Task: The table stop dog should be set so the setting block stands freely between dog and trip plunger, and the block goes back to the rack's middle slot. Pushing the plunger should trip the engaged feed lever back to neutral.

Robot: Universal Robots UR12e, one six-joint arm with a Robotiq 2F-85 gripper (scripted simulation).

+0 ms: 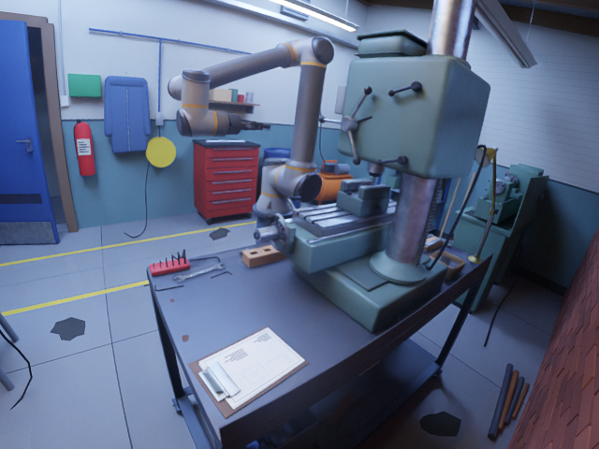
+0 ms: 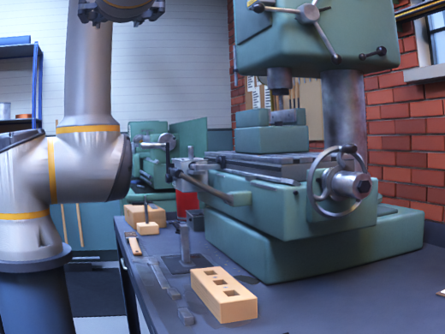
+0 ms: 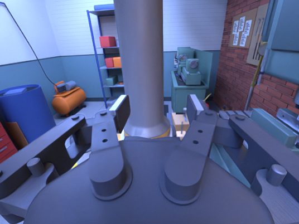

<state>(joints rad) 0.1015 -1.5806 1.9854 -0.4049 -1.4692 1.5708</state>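
The wooden rack (image 2: 222,293) with three slots lies on the bench just in front of the milling machine's table end, its slots showing no block in them. The feed lever (image 2: 201,186) slants down along the machine's side below the grey trip housing (image 2: 188,166). I cannot make out the stop dog or the setting block. My gripper (image 1: 263,126) is open and holds nothing; it hangs high above the floor, well away from the bench, pointing toward the arm's own upright link (image 3: 140,67).
A red holder of hex keys (image 1: 169,265) sits at the bench's far corner beside a wrench (image 1: 198,273). A clipboard (image 1: 249,368) lies near the front edge. A handwheel (image 2: 338,185) sticks out from the machine table, and a small post (image 2: 185,243) stands on a plate behind the rack.
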